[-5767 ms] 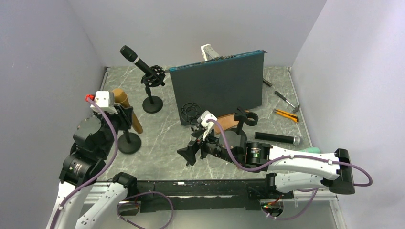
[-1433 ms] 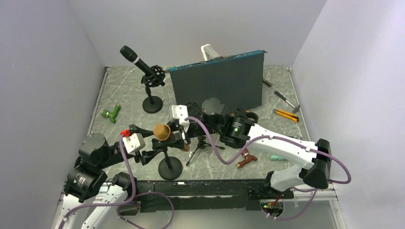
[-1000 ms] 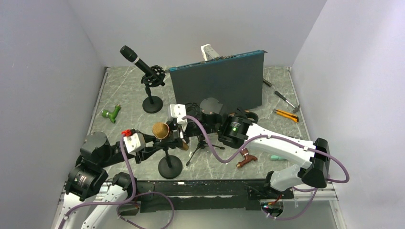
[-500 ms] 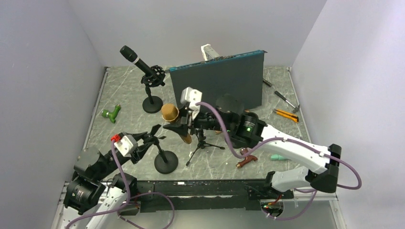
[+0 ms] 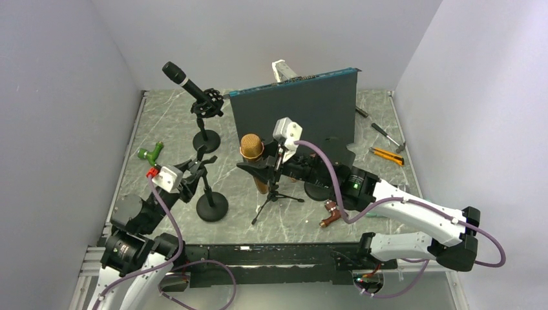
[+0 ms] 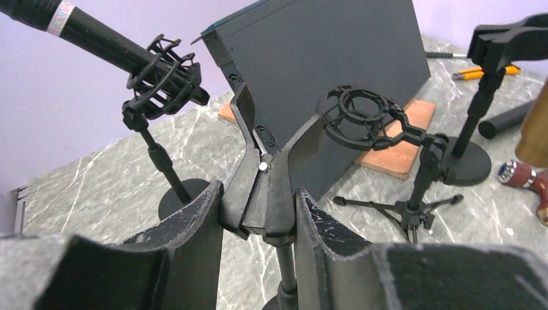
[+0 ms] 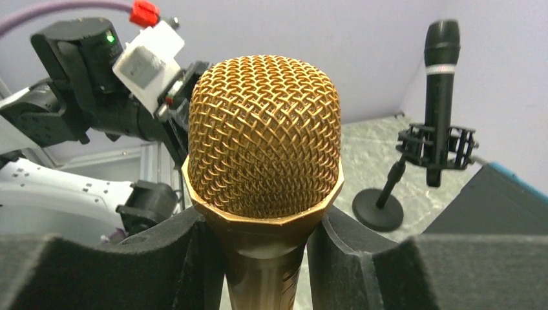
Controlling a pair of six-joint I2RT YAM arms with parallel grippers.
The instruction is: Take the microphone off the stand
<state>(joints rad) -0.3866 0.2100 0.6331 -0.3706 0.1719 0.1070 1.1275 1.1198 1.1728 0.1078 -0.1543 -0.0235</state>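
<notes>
Gold microphone [image 7: 263, 155] sits clamped between my right fingers [image 7: 161, 258], head up, lifted clear of the bench [image 5: 174, 135]. My left fingers [image 6: 194, 252] pinch the stand [image 6: 265, 174] at its empty clip, and the microphone is apart from it, off to the right.

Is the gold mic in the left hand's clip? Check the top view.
No, the gold mic sits in the right hand, apart from the empty clip that the left hand grips.
</notes>
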